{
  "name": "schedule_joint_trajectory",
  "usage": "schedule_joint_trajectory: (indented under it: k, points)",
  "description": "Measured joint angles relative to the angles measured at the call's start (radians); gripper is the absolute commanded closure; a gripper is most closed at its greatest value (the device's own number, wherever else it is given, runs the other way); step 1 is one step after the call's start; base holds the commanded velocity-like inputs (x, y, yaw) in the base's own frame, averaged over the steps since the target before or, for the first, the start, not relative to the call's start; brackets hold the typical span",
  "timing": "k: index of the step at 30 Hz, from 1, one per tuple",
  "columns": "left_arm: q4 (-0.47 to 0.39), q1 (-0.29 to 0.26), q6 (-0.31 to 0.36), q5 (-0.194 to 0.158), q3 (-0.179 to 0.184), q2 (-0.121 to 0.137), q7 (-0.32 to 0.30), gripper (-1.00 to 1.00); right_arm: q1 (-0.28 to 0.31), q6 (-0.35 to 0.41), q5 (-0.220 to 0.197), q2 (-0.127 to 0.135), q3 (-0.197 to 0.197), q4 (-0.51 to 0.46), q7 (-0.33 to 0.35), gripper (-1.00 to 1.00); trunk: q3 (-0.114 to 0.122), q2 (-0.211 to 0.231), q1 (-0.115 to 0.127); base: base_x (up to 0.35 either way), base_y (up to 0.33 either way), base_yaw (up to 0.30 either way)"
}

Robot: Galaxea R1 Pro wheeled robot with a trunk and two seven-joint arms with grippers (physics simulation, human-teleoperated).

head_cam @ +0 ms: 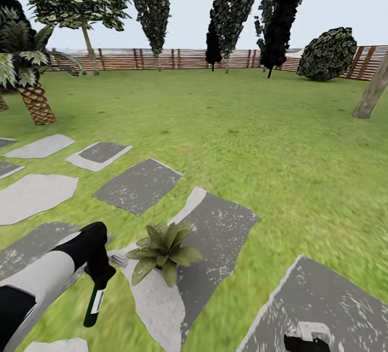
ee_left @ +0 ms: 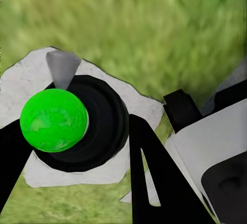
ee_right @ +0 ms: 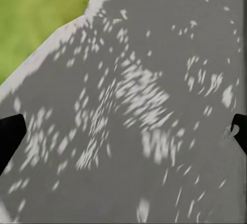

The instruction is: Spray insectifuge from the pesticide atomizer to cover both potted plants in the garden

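1. Garden lawn (head_cam: 280, 142): a green expanse bounded by a brown slatted fence (head_cam: 178, 59), with trees along it and a scaly-trunked palm (head_cam: 32, 98) far ahead of the left arm; none of these is a target.
2. Stepping slabs (head_cam: 140, 185): grey pavers crossing the grass ahead of and beneath both arms. The right wrist view looks straight down on one such slab (ee_right: 154, 105).
3. Potted plant (head_cam: 163, 252): one rosette of pointed green leaves standing on a slab, just beside the left gripper on its inner side and slightly ahead of it. Its pot is hidden under the leaves. A second plant cannot be located.
4. Left gripper (head_cam: 99, 276): clamped on the pesticide atomizer (head_cam: 95, 304), whose long axis runs down and slightly back from the fingers, away from the plant. The left wrist view looks along the bottle at its green-lit top (ee_left: 54, 120), with black fingers (ee_left: 154, 177) on either side.
5. Key relation: the left arm is much the nearer to the plant. The atomizer is already spraying, its grey spray cone pointing toward the leaves.
6. Right gripper (head_cam: 306, 343): cut off at the picture's edge, well apart from the plant; its tips (ee_right: 10, 136) stand wide apart over bare slab, holding nothing.
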State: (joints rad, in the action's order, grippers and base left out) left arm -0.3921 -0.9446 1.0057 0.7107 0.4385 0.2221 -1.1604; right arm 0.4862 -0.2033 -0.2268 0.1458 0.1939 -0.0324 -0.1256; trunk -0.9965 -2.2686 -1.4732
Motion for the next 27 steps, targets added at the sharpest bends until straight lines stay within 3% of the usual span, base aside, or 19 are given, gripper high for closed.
schedule_joint_trajectory:
  k: [10, 16, 23, 27]
  points:
    - [0.0, 0.0, 0.0, 0.0, 0.0, -0.002, 0.0, 1.0, 0.0, 0.0, 0.0, 0.0, 0.0, 0.0, 0.0, -1.0, 0.0, 0.0, 0.0, 0.232, -0.211, 0.018]
    - [-0.011, -0.001, 0.001, 0.0, -0.004, 0.001, -0.005, 1.0, 0.0, -0.001, 0.0, 0.0, 0.0, 0.0, 0.0, -1.0, 0.0, 0.0, 0.0, 0.051, -0.28, 0.247]
    - [-0.013, -0.018, -0.006, 0.006, -0.002, -0.001, -0.08, 1.0, 0.0, -0.001, 0.0, 0.0, 0.0, -0.001, 0.0, -1.0, 0.0, 0.0, 0.0, 0.001, -0.031, 0.277]
    - [-0.014, -0.022, -0.006, 0.011, 0.0, -0.003, -0.093, 1.0, 0.0, -0.001, 0.0, 0.0, 0.0, -0.002, 0.0, -1.0, 0.0, 0.0, 0.0, 0.0, -0.001, 0.275]
